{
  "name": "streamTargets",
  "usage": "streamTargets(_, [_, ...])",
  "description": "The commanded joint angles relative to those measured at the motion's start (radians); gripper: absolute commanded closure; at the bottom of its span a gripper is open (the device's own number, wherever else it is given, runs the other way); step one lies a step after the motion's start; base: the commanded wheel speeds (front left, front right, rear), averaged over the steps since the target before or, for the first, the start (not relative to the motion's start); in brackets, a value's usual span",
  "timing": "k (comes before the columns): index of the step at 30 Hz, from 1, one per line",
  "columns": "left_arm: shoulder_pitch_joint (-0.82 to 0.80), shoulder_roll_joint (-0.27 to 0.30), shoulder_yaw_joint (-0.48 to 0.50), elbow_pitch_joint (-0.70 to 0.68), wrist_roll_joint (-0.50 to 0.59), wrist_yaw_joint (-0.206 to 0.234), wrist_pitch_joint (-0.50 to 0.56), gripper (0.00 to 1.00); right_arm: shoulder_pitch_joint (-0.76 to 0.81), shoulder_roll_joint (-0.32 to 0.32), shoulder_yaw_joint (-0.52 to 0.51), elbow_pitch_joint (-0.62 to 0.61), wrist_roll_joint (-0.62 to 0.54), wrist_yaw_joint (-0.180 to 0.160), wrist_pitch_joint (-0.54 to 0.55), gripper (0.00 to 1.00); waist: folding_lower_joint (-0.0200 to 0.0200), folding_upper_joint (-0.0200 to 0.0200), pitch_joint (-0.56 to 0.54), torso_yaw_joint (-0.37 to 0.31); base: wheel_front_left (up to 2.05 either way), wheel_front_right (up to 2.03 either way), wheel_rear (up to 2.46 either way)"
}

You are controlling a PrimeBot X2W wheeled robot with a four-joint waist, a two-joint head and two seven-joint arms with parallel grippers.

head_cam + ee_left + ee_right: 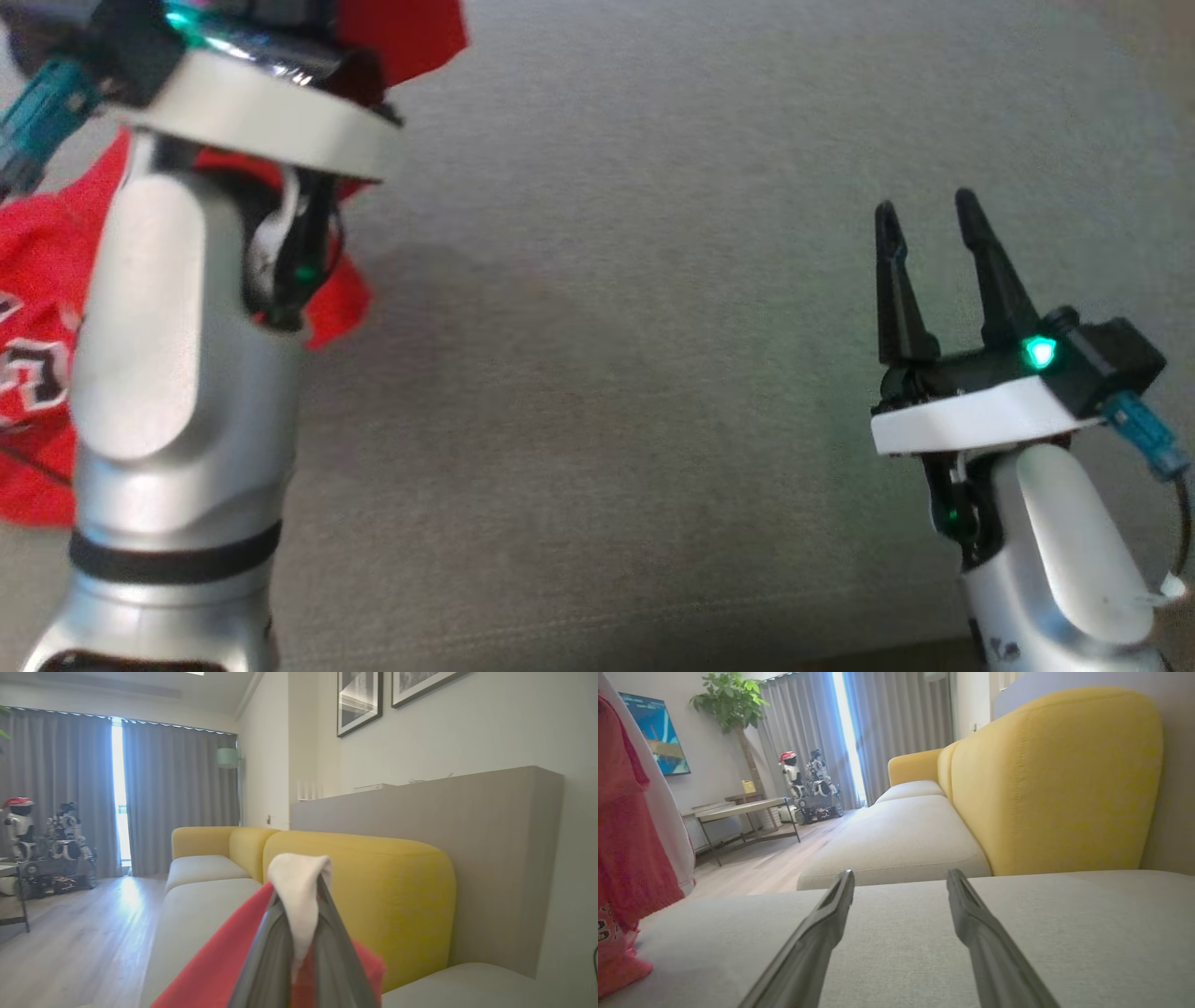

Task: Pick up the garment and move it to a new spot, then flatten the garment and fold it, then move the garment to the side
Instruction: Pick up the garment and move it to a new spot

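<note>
1. Grey fabric of a sofa seat cushion (pixel 607 373) spreads across the head view. The red garment (pixel 37 280) hangs at its left end, behind the left forearm (pixel 168 327). In the right wrist view the garment (pixel 626 835) hangs down the left edge and its lower end bunches on the cushion.
2. White lettering (pixel 28 369) with a dark outline shows on the garment, but the forearm and the frame edge cut it off and blur softens it, so it cannot be read.
3. The left gripper (pixel 299 896) is clamped on a fold of the garment's white trim (pixel 299 877). The trim drapes over the fingertips and hides them, and red cloth falls on both sides of the fingers (pixel 266 956).
4. In the head view the left arm rises steeply from the lower left corner to a wrist at the upper left, where the top edge cuts off its fingers.
5. The right gripper (pixel 926 207) sits low over the right part of the cushion, well apart from the garment. Its jaws are spread wide over bare fabric, and in its own wrist view the right gripper (pixel 901 877) points along the seat beside the yellow backrest (pixel 1055 788).
6. Farther off stand grey curtains (pixel 177 802), framed pictures (pixel 359 700), a small robot in a red hat (pixel 791 772), a plant (pixel 733 700) and a low table (pixel 738 809).
</note>
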Motion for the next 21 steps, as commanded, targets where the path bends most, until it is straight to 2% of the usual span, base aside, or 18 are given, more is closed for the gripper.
streamTargets(1, [-0.066,0.010,0.006,-0.025,0.006,0.008,0.007,1.00,-0.044,0.009,0.025,-0.037,0.011,-0.001,-0.012,0.00,0.0000,0.0000,0.046,-0.071,0.00,0.00,0.00])
streamTargets(11, [-0.231,-0.028,-0.148,0.141,-0.030,0.047,-0.058,1.00,-0.111,0.010,0.057,-0.077,0.076,-0.001,-0.022,0.00,0.0000,0.0000,0.160,-0.269,0.00,0.00,0.00])
streamTargets(14, [-0.306,-0.029,-0.191,0.193,-0.059,0.083,-0.116,1.00,-0.126,0.010,0.070,-0.095,0.111,-0.001,-0.022,0.00,0.0000,0.0000,0.181,-0.329,0.00,0.00,0.00])
streamTargets(15, [-0.306,-0.029,-0.191,0.193,-0.059,0.083,-0.116,1.00,-0.126,0.010,0.070,-0.095,0.111,-0.001,-0.022,0.00,0.0000,0.0000,0.181,-0.329,0.00,0.00,0.00])
streamTargets(21, [-0.412,-0.029,-0.286,0.349,-0.155,0.149,-0.173,1.00,-0.120,0.010,0.094,-0.105,0.137,-0.001,-0.023,0.00,0.0000,0.0000,0.196,-0.392,0.00,0.00,0.00])
